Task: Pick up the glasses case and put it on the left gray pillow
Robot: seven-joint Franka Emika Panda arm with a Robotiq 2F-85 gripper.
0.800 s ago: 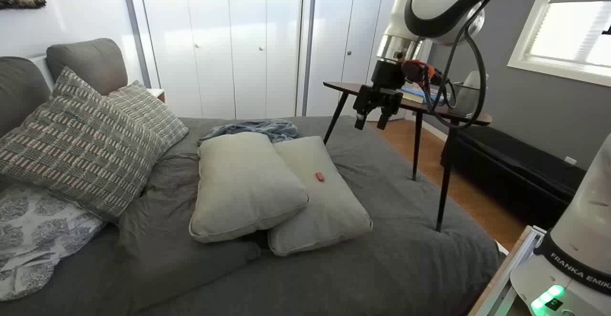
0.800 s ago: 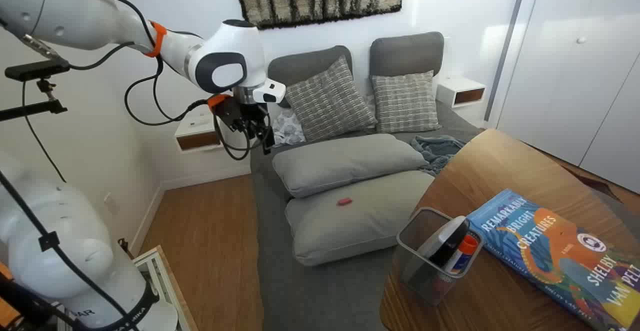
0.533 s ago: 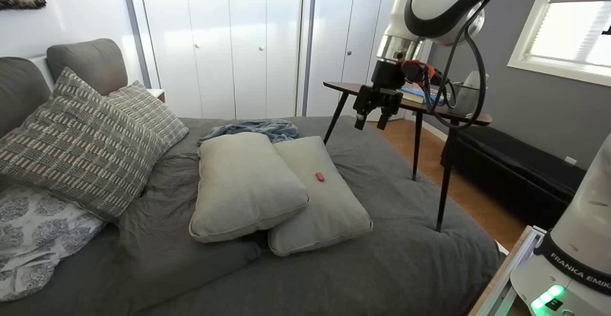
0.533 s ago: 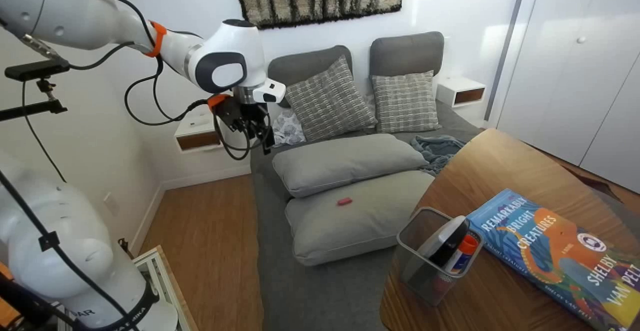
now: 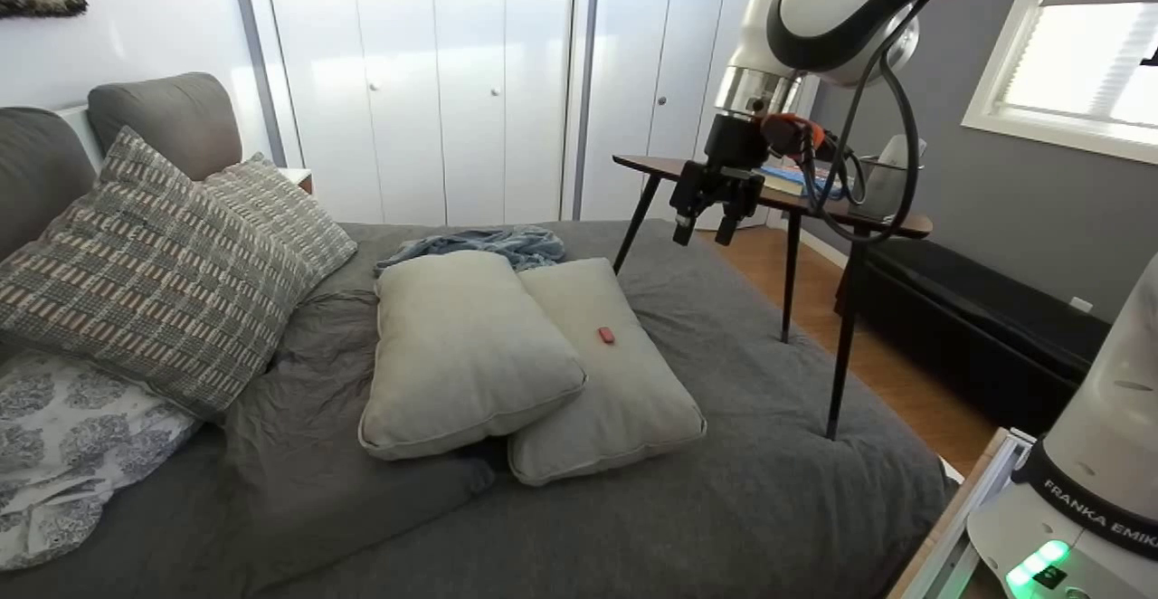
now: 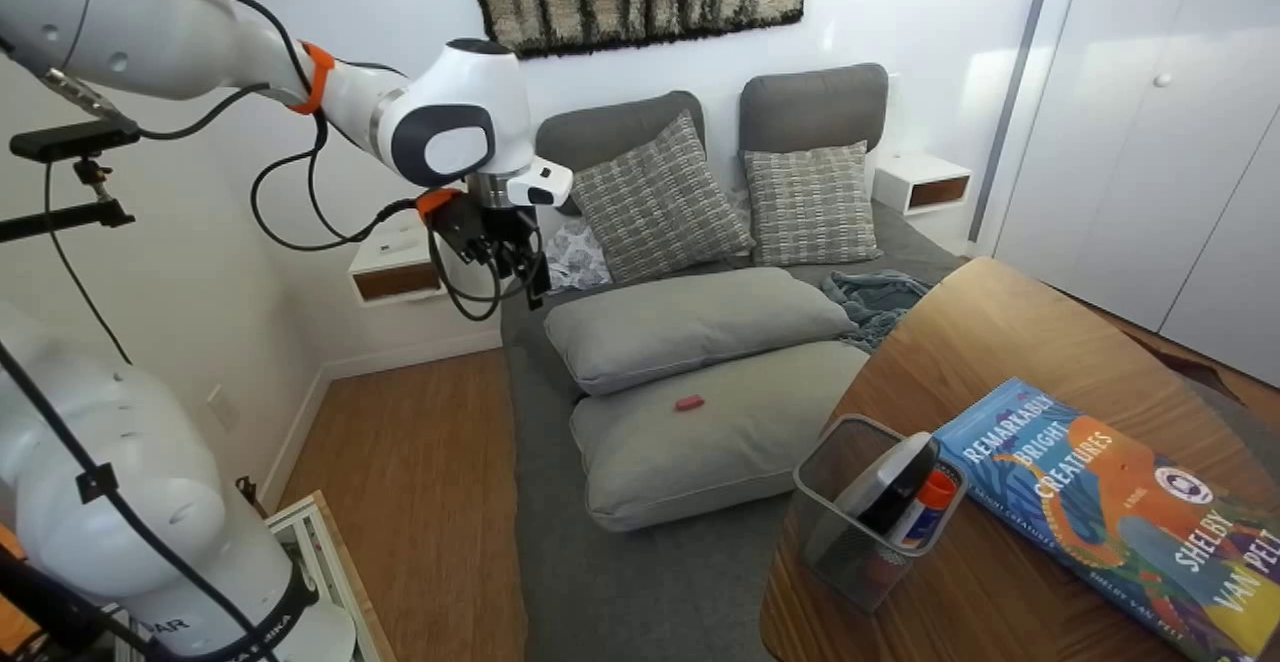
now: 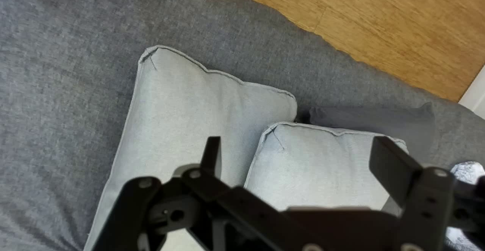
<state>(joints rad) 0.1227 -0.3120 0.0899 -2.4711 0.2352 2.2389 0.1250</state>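
Gripper (image 5: 704,233): wide. It hangs in the air, off the pillows, fingers (image 7: 390,167) well apart, with pillow fabric visible through the gap in the wrist view. Blurred brown patch (image 7: 341,228) low in that view, can't tell what it is.

Glasses case: can't pin it down, no view shows it clearly enough to identify.

Containers: mesh bin (image 6: 845,567) stands upright on the wooden table (image 6: 960,342), seen in both exterior views. In it: a white-and-black piece (image 6: 903,487) with a rounded end, leaning, top end above the rim. Beside that an orange-capped tube (image 6: 928,504), tilted, some blue on its label. Can't tell if the white-and-black piece is the case. Bottom of the bin is too dim through the mesh to read. Book (image 6: 1110,512) titled REMARKABLY BRIGHT CREATURES lies flat just beside the bin; can't tell if they touch.

Two white open-front cubbies (image 6: 372,254) flank the bed (image 5: 760,508), one each side; insides read brown, too dark to make out more.

Left gray pillow (image 5: 470,355): on the bed, plump, one side lapping onto the flatter pillow (image 5: 624,400), the two touching. Small red item (image 5: 606,336) lies on top of the flatter one, seen in both exterior views. Crumpled blue-gray cloth (image 5: 507,242) just beside the pillows. Two checked cushions (image 5: 163,273) lean at the gray headrests (image 5: 167,124).
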